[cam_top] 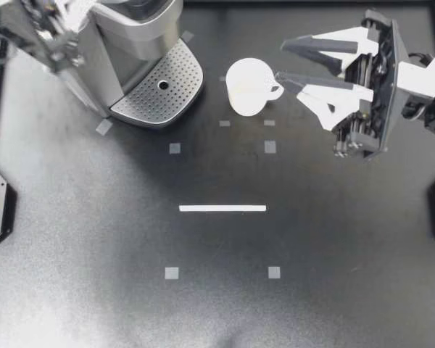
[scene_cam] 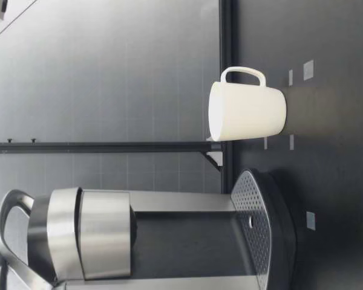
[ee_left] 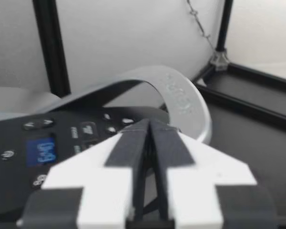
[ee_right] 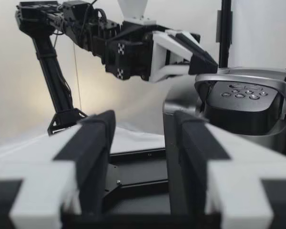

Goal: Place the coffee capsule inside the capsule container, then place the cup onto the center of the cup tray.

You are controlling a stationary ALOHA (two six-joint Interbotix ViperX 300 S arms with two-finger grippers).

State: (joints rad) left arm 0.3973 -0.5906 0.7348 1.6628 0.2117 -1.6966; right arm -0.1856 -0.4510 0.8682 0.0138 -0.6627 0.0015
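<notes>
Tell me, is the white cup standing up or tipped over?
Standing up. The cup sits base-down on the table, its round mouth facing the overhead camera.

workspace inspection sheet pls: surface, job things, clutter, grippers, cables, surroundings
surface: black table, grey tape squares, one white strip.
job's things: white cup upright on the table beside the coffee machine, not on its perforated cup tray; capsule not seen.
clutter: nothing seen.
grippers: left gripper shut, over the machine's top; right gripper open, high above the table, not gripping the cup.
cables: thin cord hanging near a frame post.
surroundings: black frame, pale backdrop.
</notes>
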